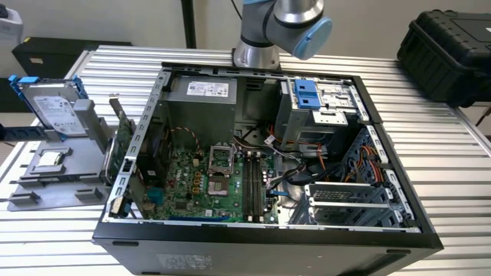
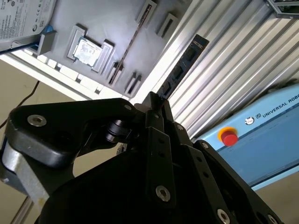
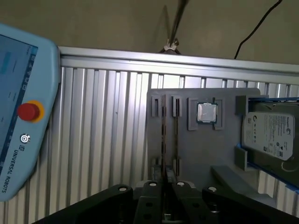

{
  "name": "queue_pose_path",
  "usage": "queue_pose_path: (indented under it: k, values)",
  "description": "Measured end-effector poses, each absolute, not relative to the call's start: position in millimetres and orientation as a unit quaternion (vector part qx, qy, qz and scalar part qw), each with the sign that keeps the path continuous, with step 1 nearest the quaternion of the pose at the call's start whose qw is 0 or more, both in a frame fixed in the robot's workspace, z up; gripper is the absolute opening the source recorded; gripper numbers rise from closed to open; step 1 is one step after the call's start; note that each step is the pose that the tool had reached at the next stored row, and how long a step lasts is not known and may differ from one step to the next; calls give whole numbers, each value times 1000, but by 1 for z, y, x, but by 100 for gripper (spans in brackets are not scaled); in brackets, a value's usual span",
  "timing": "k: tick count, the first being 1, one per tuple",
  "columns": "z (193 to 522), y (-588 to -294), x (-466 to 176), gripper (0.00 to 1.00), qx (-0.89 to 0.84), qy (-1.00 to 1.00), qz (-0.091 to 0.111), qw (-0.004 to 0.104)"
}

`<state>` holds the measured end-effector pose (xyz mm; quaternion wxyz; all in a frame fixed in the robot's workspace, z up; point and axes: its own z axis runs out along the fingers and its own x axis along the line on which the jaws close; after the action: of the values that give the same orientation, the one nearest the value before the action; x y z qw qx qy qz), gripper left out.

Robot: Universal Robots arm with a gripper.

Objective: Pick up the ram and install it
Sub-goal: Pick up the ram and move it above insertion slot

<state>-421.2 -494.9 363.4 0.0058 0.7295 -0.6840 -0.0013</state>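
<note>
Now my gripper (image 2: 157,100) is clamped tight on one end of the ram (image 2: 183,65), which juts straight out past my fingertips, held above the ribbed table (image 2: 233,65) near the grey tray (image 2: 117,23), at the exterior view's left of the open case (image 1: 261,172).

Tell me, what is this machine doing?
The robot arm has its end effector shut on the ram, a thin dark memory stick, gripping one end. In the second wrist view the stick juts out over the ribbed metal table, beside the grey parts tray. The open computer case sits on the same table; the stick is not in it yet.
</note>
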Motion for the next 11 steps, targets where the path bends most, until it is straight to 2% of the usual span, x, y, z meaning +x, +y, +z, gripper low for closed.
queue_pose_path:
  k: [11]
  values:
    - [386,-495,-421,0,729,-684,-1,6]
